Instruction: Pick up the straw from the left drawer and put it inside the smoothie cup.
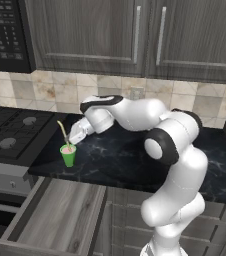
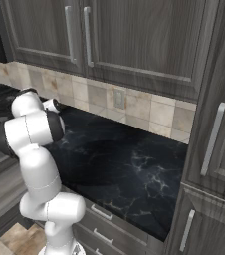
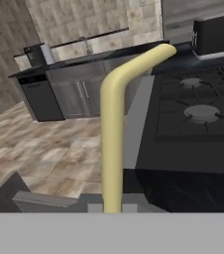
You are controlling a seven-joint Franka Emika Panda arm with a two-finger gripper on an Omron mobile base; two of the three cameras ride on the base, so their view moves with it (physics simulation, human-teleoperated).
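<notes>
The fingers are closed on the straw, holding it just above the smoothie cup, which stands on the dark countertop behind the open left drawer.

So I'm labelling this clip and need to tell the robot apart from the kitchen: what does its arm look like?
The arm is glossy white, built of thick rounded segments that bulge at each joint, with dark, almost black bands and caps at the joints. It narrows to a pale hand, the gripper, on the left base view; its fingers are too small to make out. No cables or markings are visible.
</notes>
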